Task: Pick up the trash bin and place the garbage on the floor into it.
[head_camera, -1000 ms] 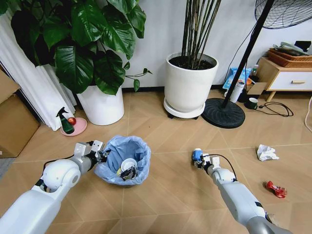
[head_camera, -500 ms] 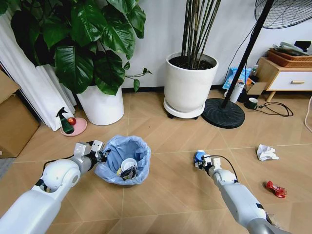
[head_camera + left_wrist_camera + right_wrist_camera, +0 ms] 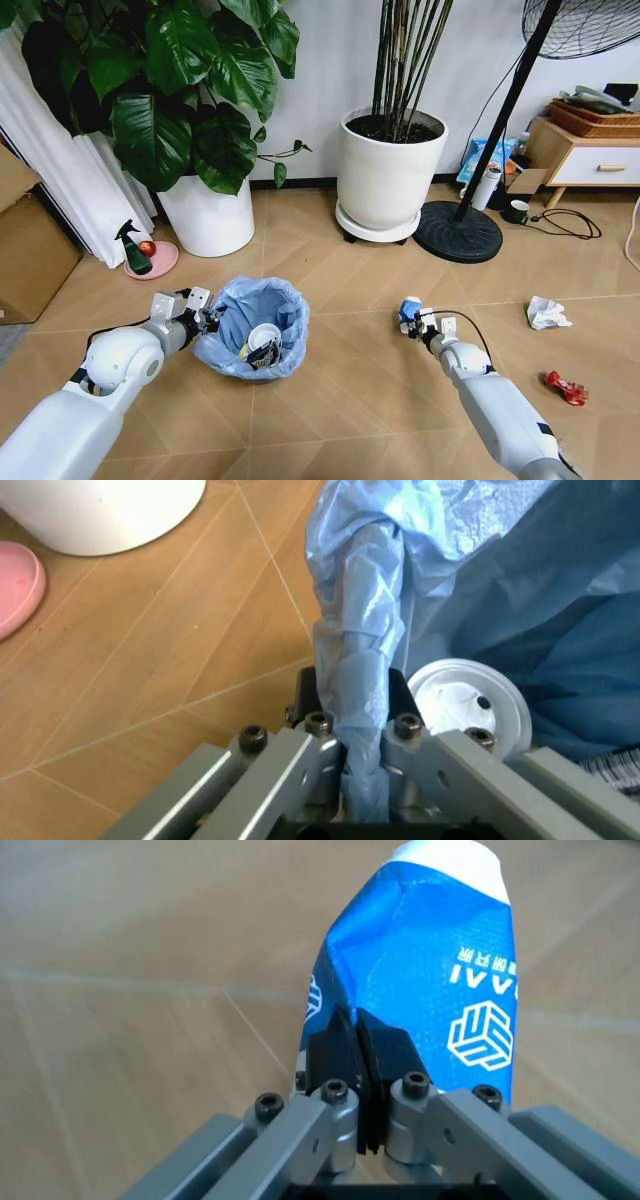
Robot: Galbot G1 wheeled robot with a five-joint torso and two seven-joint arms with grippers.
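The trash bin (image 3: 252, 330) with its light blue bag liner (image 3: 480, 570) stands on the floor left of centre. My left gripper (image 3: 205, 318) is shut on its left rim, the fingers (image 3: 400, 694) clamping the liner. A white round lid (image 3: 468, 709) lies inside the bin. My right gripper (image 3: 416, 322) is held low over the floor to the right of the bin, shut on a blue-white wrapper (image 3: 440, 975) that sticks up past its fingers (image 3: 385, 1042). A crumpled white paper wad (image 3: 548, 313) and a crushed red packet (image 3: 567, 388) lie on the floor at the right.
Two large white plant pots (image 3: 208, 218) (image 3: 388, 180) stand at the back. A fan's round black base (image 3: 458, 232) is beside them. A pink dish with a spray bottle (image 3: 150, 258) and a cardboard box (image 3: 30, 255) are left. A wooden cabinet (image 3: 585, 160) and a cable (image 3: 570, 222) are far right.
My right gripper has risen slightly with the wrapper in it. The left arm and the bin have not moved.
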